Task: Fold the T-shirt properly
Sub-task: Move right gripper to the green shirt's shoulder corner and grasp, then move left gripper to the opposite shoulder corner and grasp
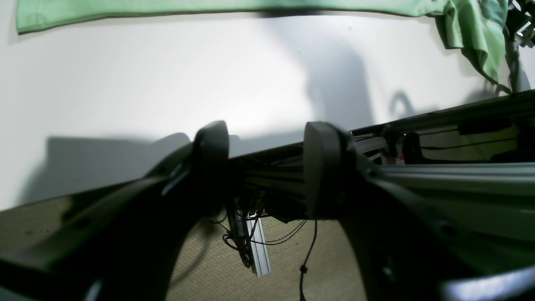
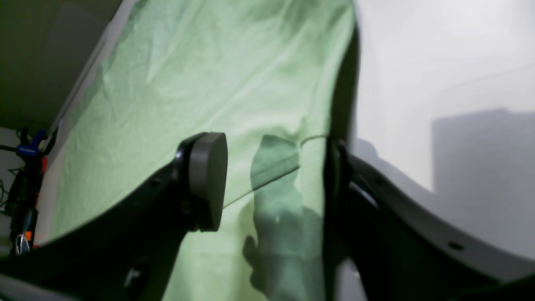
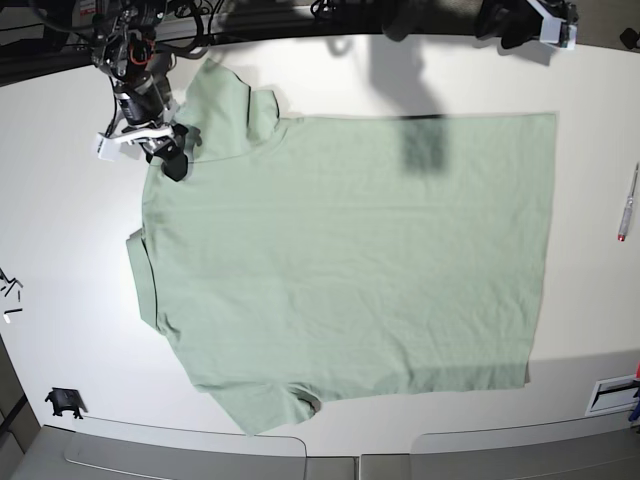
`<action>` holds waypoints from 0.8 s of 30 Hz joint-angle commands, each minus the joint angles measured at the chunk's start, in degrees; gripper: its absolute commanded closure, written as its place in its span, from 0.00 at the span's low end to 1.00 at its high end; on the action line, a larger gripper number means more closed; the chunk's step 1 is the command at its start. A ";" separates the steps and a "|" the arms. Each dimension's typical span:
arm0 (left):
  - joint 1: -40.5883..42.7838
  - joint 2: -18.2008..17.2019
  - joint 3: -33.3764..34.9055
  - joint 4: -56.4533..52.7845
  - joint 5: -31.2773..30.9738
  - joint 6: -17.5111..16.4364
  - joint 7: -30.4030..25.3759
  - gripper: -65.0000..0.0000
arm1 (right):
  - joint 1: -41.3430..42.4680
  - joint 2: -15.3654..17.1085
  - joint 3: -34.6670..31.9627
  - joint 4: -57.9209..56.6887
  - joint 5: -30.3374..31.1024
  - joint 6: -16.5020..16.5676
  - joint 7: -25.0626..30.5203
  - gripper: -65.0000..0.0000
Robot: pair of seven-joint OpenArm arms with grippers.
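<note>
T-shirt (image 3: 340, 260) lies flat on the desk (image 3: 60, 260), collar end toward base-view left, hem toward the right. Right gripper (image 3: 160, 140) sits at the shirt's upper-left corner, by the sleeve. Left gripper (image 3: 545, 25) is at the desk's far right edge, apart from the shirt. A pen (image 3: 626, 203) lies right of the hem.

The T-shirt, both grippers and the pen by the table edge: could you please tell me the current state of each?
T-shirt: spread flat on the table, not yet folded; one sleeve is bunched.
Right gripper: jaws apart, straddling the shirt's edge near the shoulder, nothing clamped.
Left gripper: open, empty, over the table's edge, away from the shirt.
Pen: lying flat on the table beside the shirt's hem, untouched.
</note>
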 commanded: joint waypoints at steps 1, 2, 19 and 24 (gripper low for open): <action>0.72 -0.28 -0.33 0.76 -0.92 -0.26 -1.11 0.58 | 0.00 0.28 0.13 0.48 -0.09 -0.02 -0.31 0.53; 0.50 -0.28 -0.33 0.76 -0.90 -0.24 -1.07 0.58 | 0.00 0.15 0.13 0.48 -0.11 -0.02 -0.28 0.57; -12.98 -0.35 -0.33 0.66 10.32 9.18 9.18 0.58 | -0.02 0.17 0.07 0.48 -3.13 0.00 -1.88 1.00; -16.65 -0.68 -0.33 -1.20 13.29 11.76 9.18 0.58 | 0.00 0.17 0.07 0.48 -3.13 -0.02 -1.86 1.00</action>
